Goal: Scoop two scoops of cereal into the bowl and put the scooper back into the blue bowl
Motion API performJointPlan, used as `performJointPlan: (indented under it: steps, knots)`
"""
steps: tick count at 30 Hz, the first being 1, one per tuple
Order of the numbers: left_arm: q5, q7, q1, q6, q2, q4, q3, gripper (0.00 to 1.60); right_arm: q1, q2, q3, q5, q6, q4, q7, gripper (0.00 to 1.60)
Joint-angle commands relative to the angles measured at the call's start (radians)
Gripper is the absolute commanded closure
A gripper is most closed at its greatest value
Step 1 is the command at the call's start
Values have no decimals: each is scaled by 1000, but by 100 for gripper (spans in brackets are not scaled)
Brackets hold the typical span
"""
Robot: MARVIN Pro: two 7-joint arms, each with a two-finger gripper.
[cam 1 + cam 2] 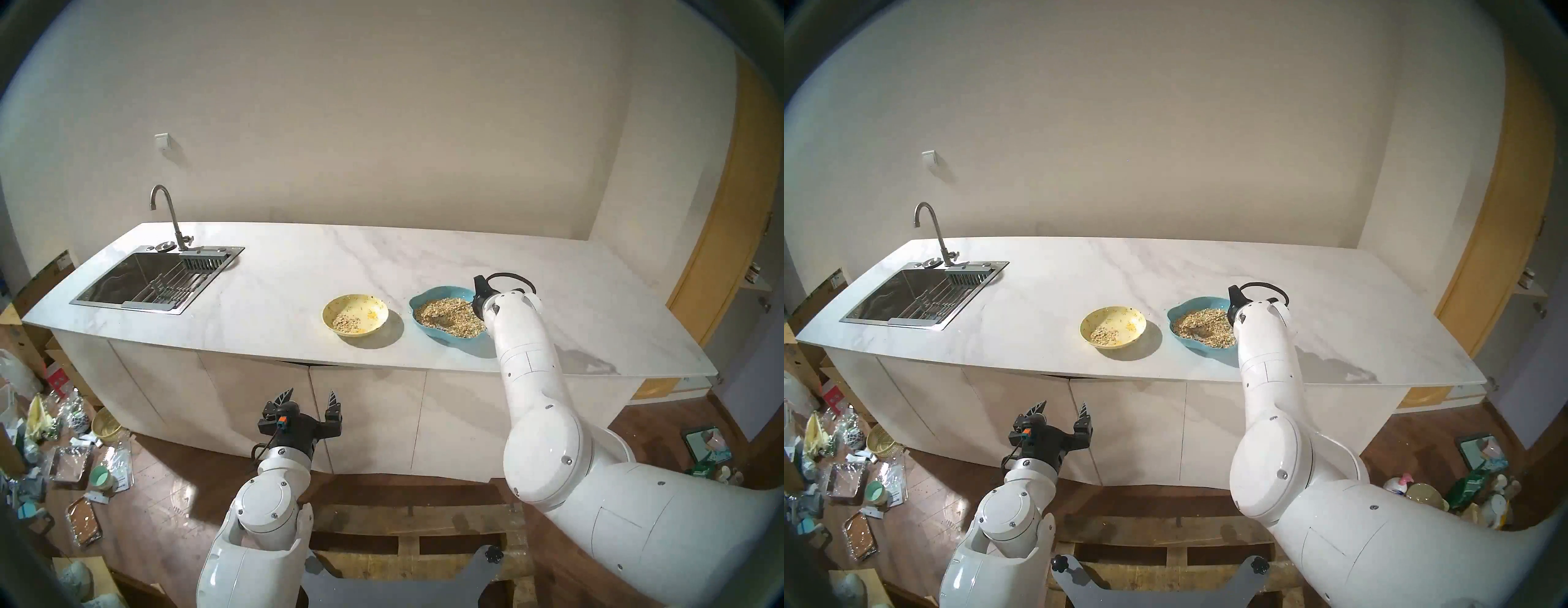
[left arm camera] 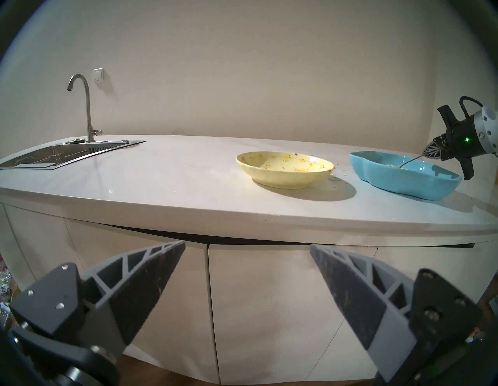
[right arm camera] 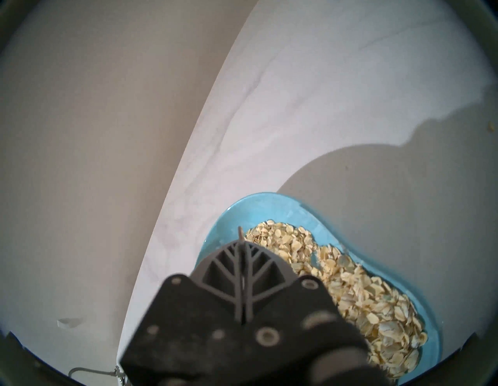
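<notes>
My left tool [image 2: 247, 249] hangs wide apart below the surface [image 1: 297, 271] edge. My right tool [image 2: 430, 151] reaches forward, tilted down, clamped on the scooper [image 2: 409, 162] in the blue bowl [image 1: 441, 293] of cereal [image 1: 449, 316]; the bowl [image 1: 355, 315] sits just left.

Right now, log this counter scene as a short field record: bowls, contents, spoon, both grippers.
yellow bowl: round pale-yellow flowered bowl, left of the blue one, small heap of oat flakes inside
blue bowl: light-blue wavy-rimmed bowl, largely filled with beige oat flakes
spoon: slim silver metal spoon, its far end down in the blue bowl
right gripper: shut on the spoon handle
left gripper: open, empty, below counter edge
</notes>
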Motion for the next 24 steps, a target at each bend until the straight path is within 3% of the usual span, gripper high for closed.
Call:
performJointPlan:
  steps: [1, 24]
  knots:
    - [-2, -4, -5, -6, 0, -26, 3, 0, 38, 1, 8, 16, 1, -16, 9, 160]
    - [-2, -4, -5, -6, 0, -25, 3, 0, 45, -38, 12, 36, 30, -61, 8, 160]
